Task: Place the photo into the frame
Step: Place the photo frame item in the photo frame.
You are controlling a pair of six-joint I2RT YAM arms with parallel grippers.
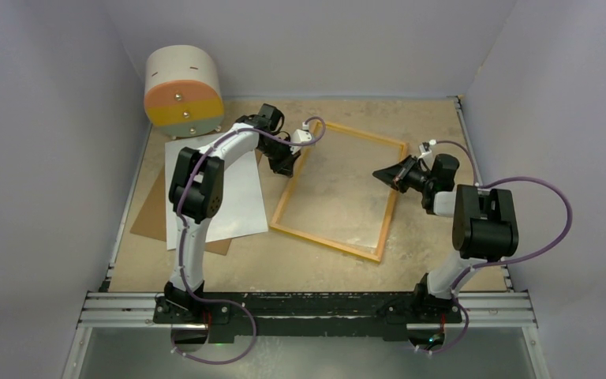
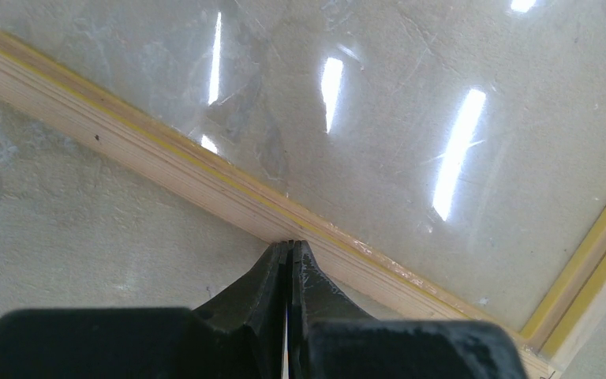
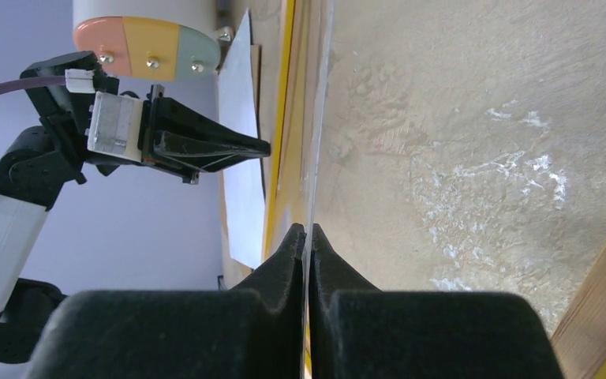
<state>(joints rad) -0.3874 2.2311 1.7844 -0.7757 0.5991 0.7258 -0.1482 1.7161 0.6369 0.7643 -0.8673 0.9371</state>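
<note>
Overhead view: the frame (image 1: 325, 241) lies flat near the middle of the surface (image 1: 323, 272), skewed, with its wood-coloured rim upward. The photo (image 1: 233, 197) lies white side up just left of the frame, overlapping a brown board (image 1: 150, 213). A round drawer box (image 1: 183, 88) stands at the far left corner.

Left arm: the left fingers (image 1: 284, 164) reach the frame's left rail near its middle. In the left wrist view they (image 2: 272, 276) are pressed together, and their tips meet the outer edge of the wooden rail (image 2: 166, 162). The clear pane (image 2: 442, 79) beyond it mirrors the ceiling lights.

Right arm: the right fingers (image 1: 387, 174) reach over the frame's right rail, with the wrist turned on its side. In the right wrist view they (image 3: 288, 260) are closed on a thin pale edge that runs straight out from between their tips. Whether that edge is the pane or the rim cannot be told. The same view shows the frame's yellow face (image 3: 286, 95), the photo (image 3: 241, 103) and the drawer box (image 3: 150, 47). The left fingers (image 3: 205, 146) show there too, pointing at the opposite rail.
</note>
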